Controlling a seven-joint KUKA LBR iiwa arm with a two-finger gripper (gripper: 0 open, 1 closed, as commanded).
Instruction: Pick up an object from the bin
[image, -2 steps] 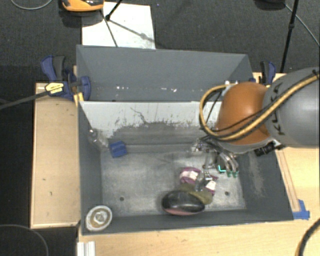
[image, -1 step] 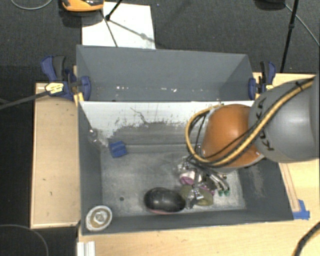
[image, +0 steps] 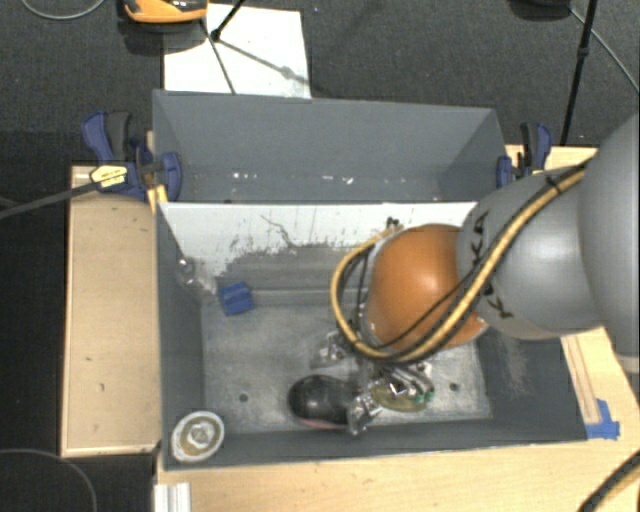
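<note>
Bin floor (image: 265, 350) left of centre is open. 3 obstacles there: blue block (image: 235, 297) near the back-left, round clear cap (image: 197, 434) in the front-left corner, dark rounded lump (image: 316, 398) by the front wall. Arm (image: 550, 270) and its orange cover (image: 415, 280) block the right half.

Place: a robot lab or test room.
Robot: big grey arm (image: 560, 260) with an orange cover (image: 415, 280) and yellow and black cables (image: 350, 300), reaching in from the right.
Bin: grey metal bin (image: 320, 150) with a scratched floor, set right under the arm.
Floor: dark carpet (image: 60, 60) with a black wire (image: 40, 198) across it.
Gear: thin black pole (image: 583, 60) at the top.
</note>
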